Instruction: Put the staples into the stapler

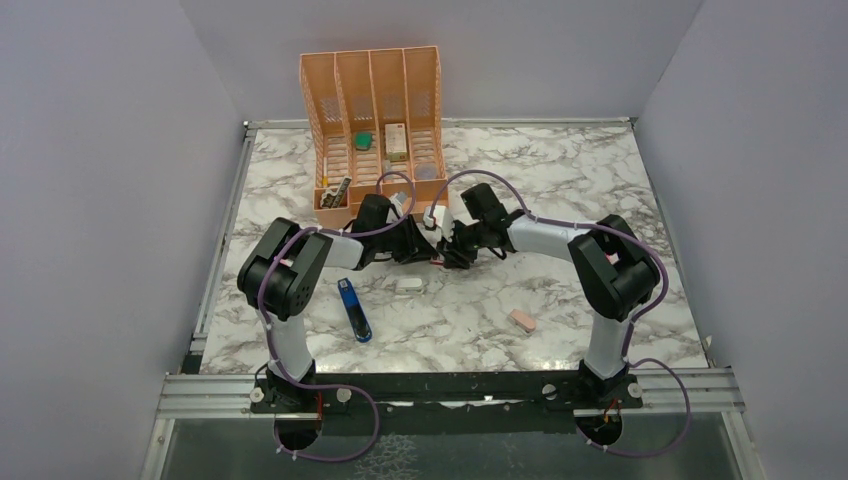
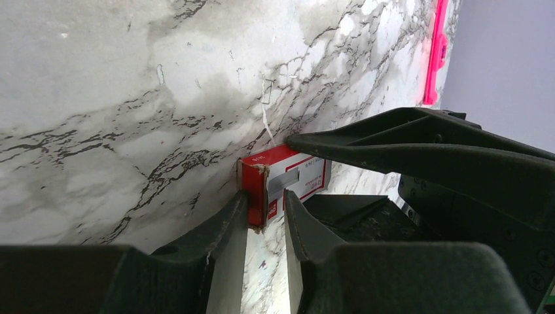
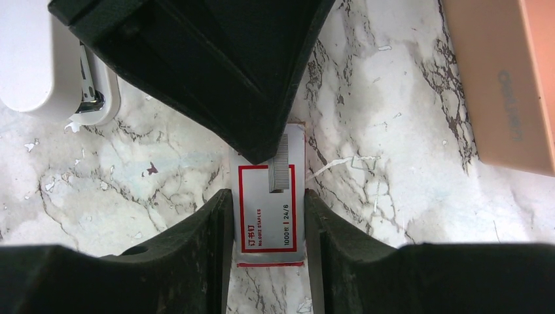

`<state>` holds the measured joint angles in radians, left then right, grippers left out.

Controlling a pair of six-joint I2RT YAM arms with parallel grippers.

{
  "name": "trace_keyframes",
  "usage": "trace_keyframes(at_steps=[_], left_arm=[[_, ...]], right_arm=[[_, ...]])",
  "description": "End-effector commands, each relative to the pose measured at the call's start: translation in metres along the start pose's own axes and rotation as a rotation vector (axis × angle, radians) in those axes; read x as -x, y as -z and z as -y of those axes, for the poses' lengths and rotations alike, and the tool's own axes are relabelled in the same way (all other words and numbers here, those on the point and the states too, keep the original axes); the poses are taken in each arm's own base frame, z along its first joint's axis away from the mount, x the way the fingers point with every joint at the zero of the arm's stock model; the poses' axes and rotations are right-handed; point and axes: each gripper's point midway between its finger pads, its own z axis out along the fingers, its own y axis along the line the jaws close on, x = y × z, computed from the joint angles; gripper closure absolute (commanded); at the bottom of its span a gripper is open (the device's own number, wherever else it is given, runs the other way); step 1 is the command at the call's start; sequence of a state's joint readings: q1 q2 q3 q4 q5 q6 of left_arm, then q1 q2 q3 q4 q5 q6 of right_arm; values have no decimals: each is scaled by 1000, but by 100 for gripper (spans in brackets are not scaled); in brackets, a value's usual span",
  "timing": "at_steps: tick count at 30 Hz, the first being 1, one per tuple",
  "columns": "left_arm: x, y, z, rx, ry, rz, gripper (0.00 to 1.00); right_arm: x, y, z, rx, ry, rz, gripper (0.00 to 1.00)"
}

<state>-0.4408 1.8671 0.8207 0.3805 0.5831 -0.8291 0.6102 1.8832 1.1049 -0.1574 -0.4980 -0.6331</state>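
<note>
Right wrist view: on the table (image 1: 560, 200) we are clamping the staples box (image 3: 271, 229) by its long sides in the right gripper (image 3: 268, 193) while the left gripper (image 2: 264, 196) is bracketing its end, whether gripping we cannot tell, and we are judging a straight, level pull best, the stapler (image 1: 354, 310) lying well apart.

The left arm (image 1: 285, 275) and right arm (image 1: 612, 270) show black joints, white links and purple cables (image 1: 662, 285); the left gripper (image 2: 265, 199) and right gripper (image 3: 268, 195) are matte black.

Red-and-white staples box (image 3: 271, 216) lies flat; blue stapler (image 1: 354, 310) apart.
</note>
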Motion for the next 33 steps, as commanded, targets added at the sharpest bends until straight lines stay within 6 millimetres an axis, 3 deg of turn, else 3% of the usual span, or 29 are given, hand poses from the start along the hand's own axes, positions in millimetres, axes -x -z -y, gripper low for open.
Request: trace_keyframes(at_steps=[1,4,11,18,27,33], left_arm=[[-12,-3,20,-87,-52,-44,74],[-9,-2,20,-78,-60,-22,74],[6,9,6,31,-68,110,62],[12,16,6,56,-89,157,68],[14,16,2,79,-107,162,60],[11,13,1,69,-110,139,63]], right_arm=[[1,-11,-9,2,24,2,56],[1,-10,-6,-16,28,2,56],[-5,-8,5,-82,34,-28,56],[-5,-8,5,-86,36,-25,55],[-7,-8,6,-88,36,-40,48],[-8,-9,2,-62,36,-43,48]])
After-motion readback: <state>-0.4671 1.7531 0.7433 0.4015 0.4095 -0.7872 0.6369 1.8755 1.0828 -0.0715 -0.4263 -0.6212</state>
